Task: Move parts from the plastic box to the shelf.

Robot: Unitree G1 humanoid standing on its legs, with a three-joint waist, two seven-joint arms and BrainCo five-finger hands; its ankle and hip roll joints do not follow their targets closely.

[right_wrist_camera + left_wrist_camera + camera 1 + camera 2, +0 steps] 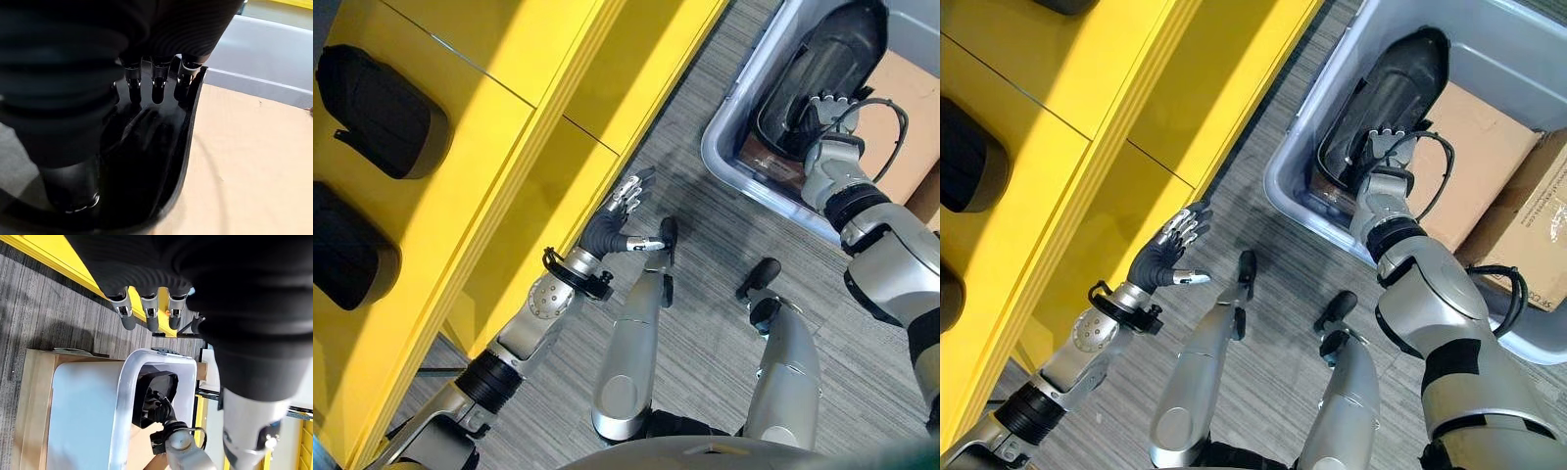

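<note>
Nearest, the left hand (1170, 250) hangs idle over the grey floor (705, 323) beside the yellow shelf (460, 147), fingers straight and relaxed, holding nothing. Three dark parts (377, 113) already lie on the shelf's upper surfaces, so the job looks partly done.

Farther out, the right hand (1386, 147) reaches into the plastic box (1283, 186) and sits on the black part (1391, 73) that stands leaning inside it. In the right wrist view its fingers (156, 90) reach over the glossy part's (161, 161) curved rim; they have not clamped on it, since the hand is spread wide open.

The step in hand appears to be the pick-up of this next part. The next move likely calls for a firm hold on the rim, then a lift straight up, because the box wall stands close around the part and a brown cardboard sheet (1474, 147) lies just beside it. Between box and shelf the floor strip offers open room for the carry; the shelf's yellow edge is the thing to clear on arrival.
</note>
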